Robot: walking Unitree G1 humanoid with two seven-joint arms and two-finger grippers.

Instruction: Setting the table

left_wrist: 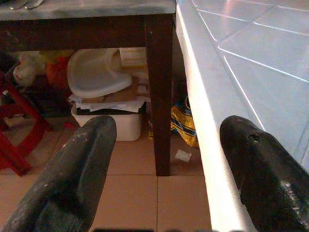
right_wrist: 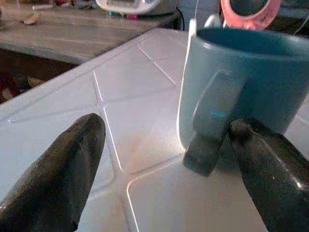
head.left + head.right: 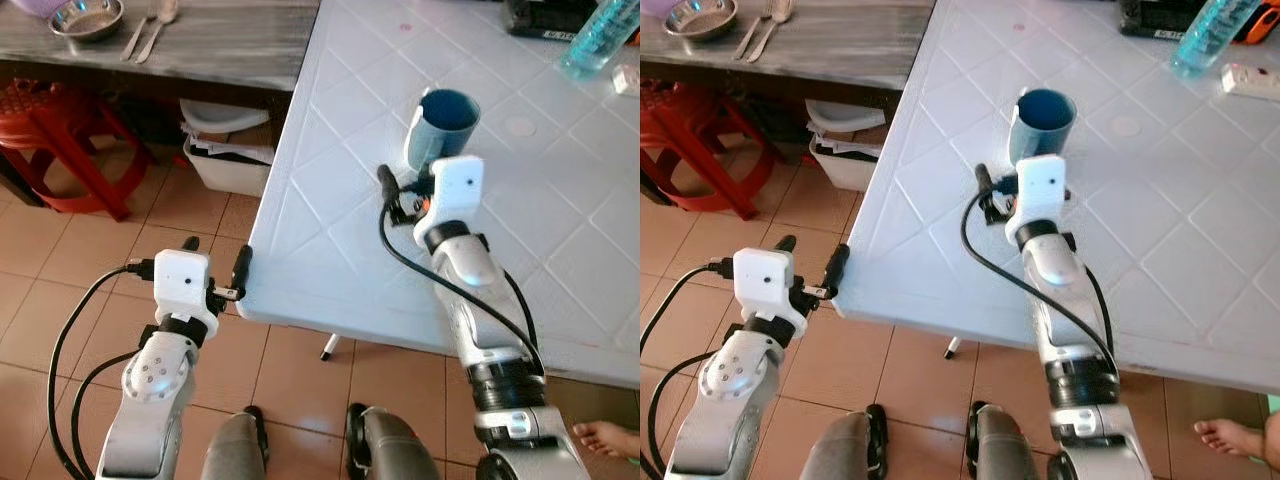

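A blue mug stands upright on the white plastic table, its handle turned toward my right wrist. My right gripper rests low over the table just in front of the mug and is open. In the right wrist view the handle sits between the fingers, close to one finger, while the other finger is far off over bare table. My left gripper hangs open beside the table's near-left corner, holding nothing. One finger is just beside the table edge, the other out over the floor.
A grey wooden table at the back left carries a steel bowl and spoons. Below it are a red stool and a white bin. A water bottle stands far right. A person's foot is on the floor.
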